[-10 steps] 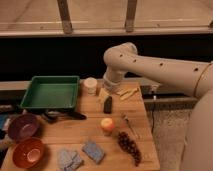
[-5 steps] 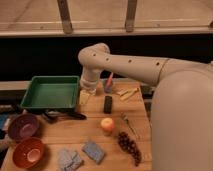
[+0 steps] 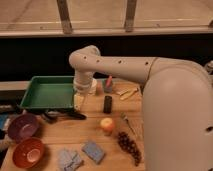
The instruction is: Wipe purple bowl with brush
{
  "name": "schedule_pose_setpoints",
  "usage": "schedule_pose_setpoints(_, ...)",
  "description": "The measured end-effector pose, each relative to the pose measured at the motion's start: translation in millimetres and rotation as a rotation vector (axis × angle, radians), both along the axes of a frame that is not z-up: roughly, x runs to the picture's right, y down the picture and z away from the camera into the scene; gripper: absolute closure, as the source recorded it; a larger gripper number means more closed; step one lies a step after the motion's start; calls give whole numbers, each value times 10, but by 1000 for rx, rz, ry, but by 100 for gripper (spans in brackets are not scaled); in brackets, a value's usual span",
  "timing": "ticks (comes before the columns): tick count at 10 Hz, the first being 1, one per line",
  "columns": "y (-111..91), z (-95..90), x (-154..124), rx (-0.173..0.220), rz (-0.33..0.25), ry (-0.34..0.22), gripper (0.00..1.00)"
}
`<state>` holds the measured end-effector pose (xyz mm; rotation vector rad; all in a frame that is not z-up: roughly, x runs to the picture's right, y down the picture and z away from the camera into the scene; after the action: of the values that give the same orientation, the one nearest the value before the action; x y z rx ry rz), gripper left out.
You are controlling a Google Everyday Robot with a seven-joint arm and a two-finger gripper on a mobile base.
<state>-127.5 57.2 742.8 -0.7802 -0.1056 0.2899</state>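
Tool [image 3: 80, 101]: released and empty, hanging at the near corner of the green tray [image 3: 47, 92].
Brush [image 3: 69, 115]: flat on the tabletop [image 3: 100, 136], just in front of the tray.
Next move: I'd drop lower, jaws astride the black handle, clear of the tray wall.
Purple bowl [image 3: 22, 127]: deep, round, dull purple, upright beside the red-orange bowl [image 3: 29, 152].

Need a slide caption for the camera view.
Open gripper hovers beside the green tray; the brush and purple bowl lie untouched on the table.
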Motion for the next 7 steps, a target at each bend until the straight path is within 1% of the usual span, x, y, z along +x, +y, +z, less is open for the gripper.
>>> schedule_pose_setpoints(1,5,7,-15,-4,-3,-1,34)
schedule_pose_setpoints(2,59,43,-59,-25,-22,1,34)
schedule_pose_setpoints(3,153,106,-170,-44,-39,-7,34)
schedule_pose_setpoints(4,305,210,-161,-84,-50,4,34)
schedule_pose_setpoints(5,413,267,-167,-116,-50,6,34)
schedule_pose_setpoints(7,561,332,-211,-155,-52,-4,34)
